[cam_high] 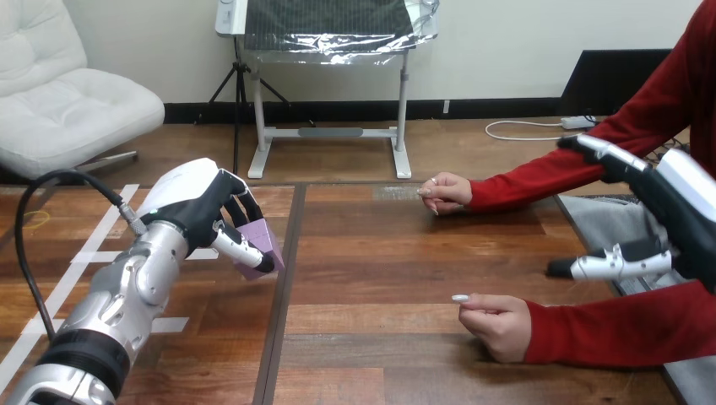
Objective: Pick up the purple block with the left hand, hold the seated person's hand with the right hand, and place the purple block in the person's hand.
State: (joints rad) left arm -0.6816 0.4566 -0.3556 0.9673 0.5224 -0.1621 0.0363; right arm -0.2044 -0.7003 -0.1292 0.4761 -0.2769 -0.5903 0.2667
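My left hand (198, 207) is raised over the left part of the table, fingers and thumb curled round the purple block (263, 240), which is held clear of the wood. My right hand (675, 207) hovers at the right edge with its fingers (601, 150) and thumb spread straight, holding nothing. It sits between the person's two red sleeves, just above the nearer forearm. The person's far hand (443, 192) and near hand (496, 322) both rest on the table as loose fists. Neither touches my hands.
A dark seam (285, 287) runs down the wooden table (380, 253) between the block and the person's hands. White tape strips (93, 245) mark the left side. A grey mat (595, 224) lies at the right edge under my right hand.
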